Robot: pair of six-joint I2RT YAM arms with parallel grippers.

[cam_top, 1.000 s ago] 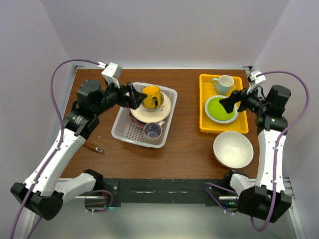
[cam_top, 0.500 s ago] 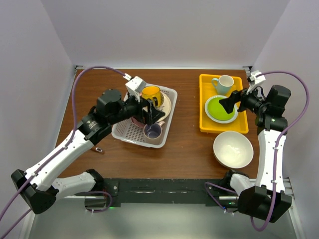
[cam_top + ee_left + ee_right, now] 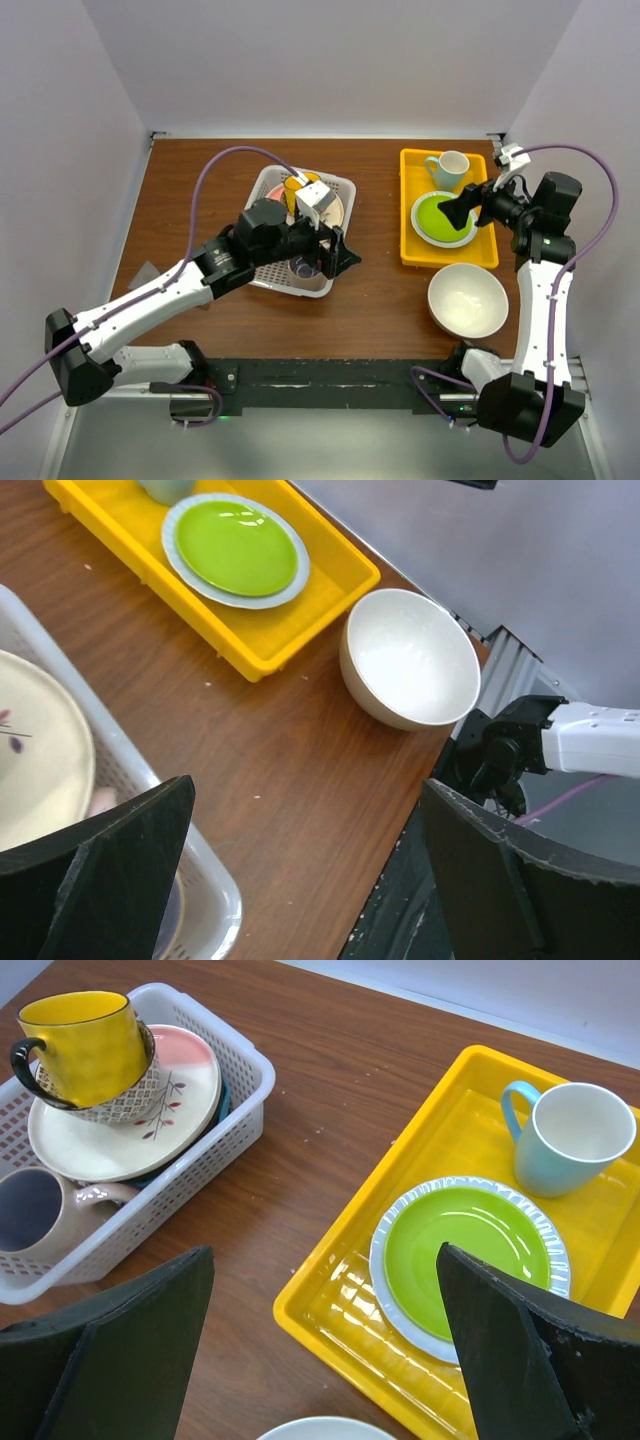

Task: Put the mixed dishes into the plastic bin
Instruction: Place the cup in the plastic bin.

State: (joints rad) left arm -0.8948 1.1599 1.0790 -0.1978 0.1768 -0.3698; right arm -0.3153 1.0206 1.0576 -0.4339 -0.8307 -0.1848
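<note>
Left gripper [image 3: 338,257], jaws wide apart and empty, hovers at the bin's [image 3: 343,182] lower-right corner, mid-frame. Right gripper [image 3: 455,212], also spread and empty, hangs over the green plate [image 3: 432,230] in the tray [image 3: 450,262]. Bin holds plates [image 3: 150,1125], yellow mug [image 3: 85,1045] and beige mug [image 3: 40,1220]. Cream bowl [image 3: 467,298] sits on the counter [image 3: 380,300], lower right.

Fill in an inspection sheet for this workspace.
Surface: brown wooden table, no spills seen.
Job's things: plastic bin holds yellow mug in patterned bowl on pink-and-cream plate, plus beige mug; large cream bowl outside, on table.
Clutter: yellow tray with green plate and blue mug.
Grippers: left gripper open, empty, beside bin; right gripper open, empty, over tray.
Cables: purple cables loop above both arms.
Surroundings: plain pale walls.
</note>
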